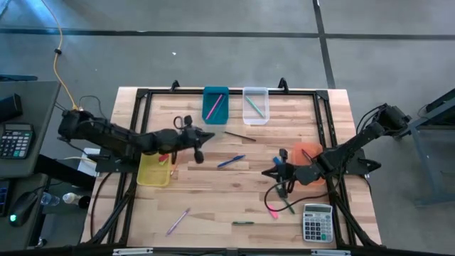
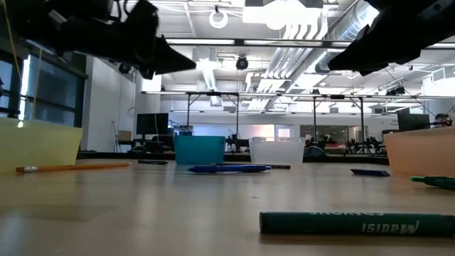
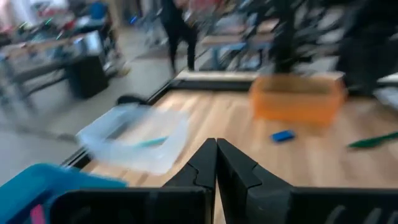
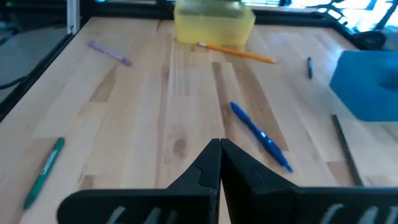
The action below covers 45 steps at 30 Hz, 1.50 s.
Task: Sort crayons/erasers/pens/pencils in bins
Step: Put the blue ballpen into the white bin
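The left pincer [image 1: 200, 146] hangs above the wooden surface [image 1: 213, 199] beside the translucent yellow plastic tub [image 1: 154, 171], fingers pressed together, empty. The right pincer [image 1: 269, 173], also pressed together, hovers near the translucent orange tub [image 1: 307, 152], where a small blue rectangular eraser [image 1: 276, 161] lies.

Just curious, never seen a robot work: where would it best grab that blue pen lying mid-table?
Probably around the middle of the blue pen, coming straight down, fingers closing across its thin barrel. It lies flat on bare wood, nothing touching it, so both sides look free. The right end effector looks nearer.
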### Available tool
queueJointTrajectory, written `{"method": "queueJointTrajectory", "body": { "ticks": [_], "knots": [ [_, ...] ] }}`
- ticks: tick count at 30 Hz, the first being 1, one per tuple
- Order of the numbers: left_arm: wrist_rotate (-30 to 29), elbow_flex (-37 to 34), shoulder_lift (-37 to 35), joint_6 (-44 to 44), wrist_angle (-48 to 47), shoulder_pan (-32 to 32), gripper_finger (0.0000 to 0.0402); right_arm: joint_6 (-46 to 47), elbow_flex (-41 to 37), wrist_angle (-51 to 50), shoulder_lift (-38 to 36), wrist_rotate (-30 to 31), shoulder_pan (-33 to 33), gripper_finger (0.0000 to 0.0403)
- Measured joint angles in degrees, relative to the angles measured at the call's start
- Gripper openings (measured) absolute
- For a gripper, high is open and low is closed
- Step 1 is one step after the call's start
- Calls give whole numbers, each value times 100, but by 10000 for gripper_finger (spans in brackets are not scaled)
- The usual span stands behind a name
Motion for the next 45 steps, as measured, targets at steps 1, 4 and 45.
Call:
{"method": "queueJointTrajectory", "body": {
  "ticks": [1, 4, 45],
  "knots": [
    [160, -86, 0, 80, 262, -43, 1, -4, 0, 51, 0, 67, 0, 0],
    [719, -277, -37, 392, 879, -163, 1, -187, 0, 278, 0, 98, -52, 0],
    [1011, -2130, -999, 675, 2812, -17, 0, -1797, 3522, -2867, 3253, -1988, -2238, 70]
  ]
}}
